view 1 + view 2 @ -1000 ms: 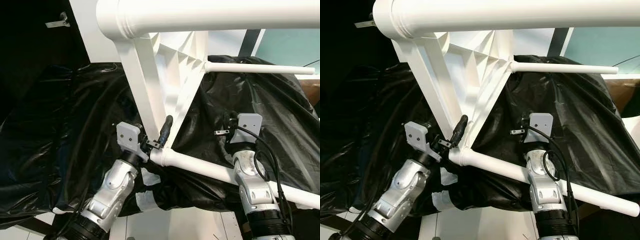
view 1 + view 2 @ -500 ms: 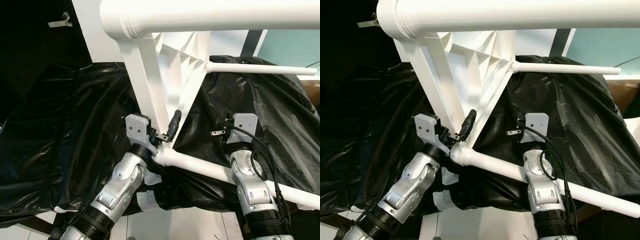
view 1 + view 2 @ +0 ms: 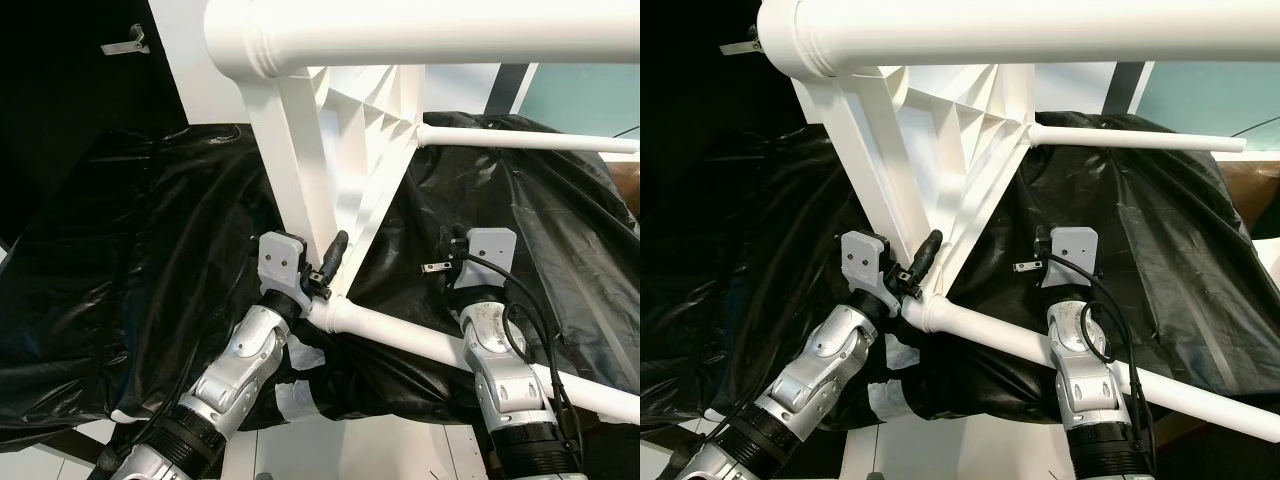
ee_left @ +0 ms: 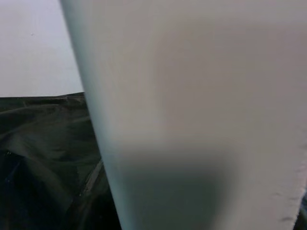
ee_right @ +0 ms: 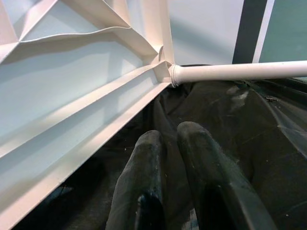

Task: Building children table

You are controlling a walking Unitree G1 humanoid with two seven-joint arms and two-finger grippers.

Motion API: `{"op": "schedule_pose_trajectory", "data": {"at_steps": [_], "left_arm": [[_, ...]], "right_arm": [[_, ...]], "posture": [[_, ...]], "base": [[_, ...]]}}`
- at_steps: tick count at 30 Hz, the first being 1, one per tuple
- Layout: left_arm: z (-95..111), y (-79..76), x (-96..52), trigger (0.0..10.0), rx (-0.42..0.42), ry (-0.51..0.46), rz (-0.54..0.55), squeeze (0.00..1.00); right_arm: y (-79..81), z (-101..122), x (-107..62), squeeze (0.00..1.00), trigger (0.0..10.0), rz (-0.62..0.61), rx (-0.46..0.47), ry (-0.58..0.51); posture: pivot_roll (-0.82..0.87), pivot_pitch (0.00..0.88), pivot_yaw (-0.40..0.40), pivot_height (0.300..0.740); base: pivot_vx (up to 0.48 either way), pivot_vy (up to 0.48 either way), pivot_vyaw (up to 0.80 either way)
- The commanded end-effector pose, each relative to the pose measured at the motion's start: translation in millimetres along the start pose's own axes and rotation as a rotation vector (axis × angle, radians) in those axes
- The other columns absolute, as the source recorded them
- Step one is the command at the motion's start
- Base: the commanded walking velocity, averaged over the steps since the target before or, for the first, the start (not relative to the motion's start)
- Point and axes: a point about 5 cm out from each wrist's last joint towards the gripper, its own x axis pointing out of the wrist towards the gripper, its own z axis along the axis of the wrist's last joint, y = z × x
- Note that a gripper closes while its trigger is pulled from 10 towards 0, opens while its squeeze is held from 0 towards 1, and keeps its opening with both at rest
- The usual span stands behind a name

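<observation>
A white plastic children's table (image 3: 340,130) lies tipped over black sheeting, its ribbed underside facing me. One thick leg (image 3: 420,30) crosses the top of the head views. A second leg (image 3: 420,338) runs low to the right, and a thin far leg (image 3: 520,140) sticks out behind. My left gripper (image 3: 322,262) sits at the corner where the lower leg joins. One black finger (image 3: 335,250) lies against the frame's rib, and that rib (image 4: 192,115) stands blurred and close in the left wrist view. My right gripper (image 5: 168,136) hovers shut and empty above the sheeting, beside the table's underside (image 5: 72,96).
Crumpled black plastic sheeting (image 3: 130,250) covers the support under the table. White floor or board (image 3: 370,450) shows at the bottom between my arms. A white wall panel (image 3: 200,60) and a dark post (image 3: 505,90) stand behind, with a small metal bracket (image 3: 125,42) at the upper left.
My left arm has swung right and slightly down, bringing its wrist close against the table's corner rib. The table has stayed put. The right arm has barely moved.
</observation>
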Motion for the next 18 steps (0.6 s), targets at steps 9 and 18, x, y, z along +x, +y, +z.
{"op": "schedule_pose_trajectory", "data": {"at_steps": [9, 18], "left_arm": [[-13, -16.4, -2.2, 0.0, 0.083, 0.039, -0.283, 0.00], [-22, 5.4, -0.6, 0.0, 0.172, 0.078, -0.077, 0.00]], "right_arm": [[-0.2, 4, -2.8, 0.00, 10.0, 0.010, 0.007, -0.008], [-0.1, 8, -4.3, 0.00, 10.0, 0.013, 0.015, -0.017]], "posture": [[0.02, 0.000, 0.015, 0.740], [0.02, 0.000, 0.018, 0.740]], "base": [[0.000, 0.000, 0.00], [0.000, 0.000, 0.00]]}}
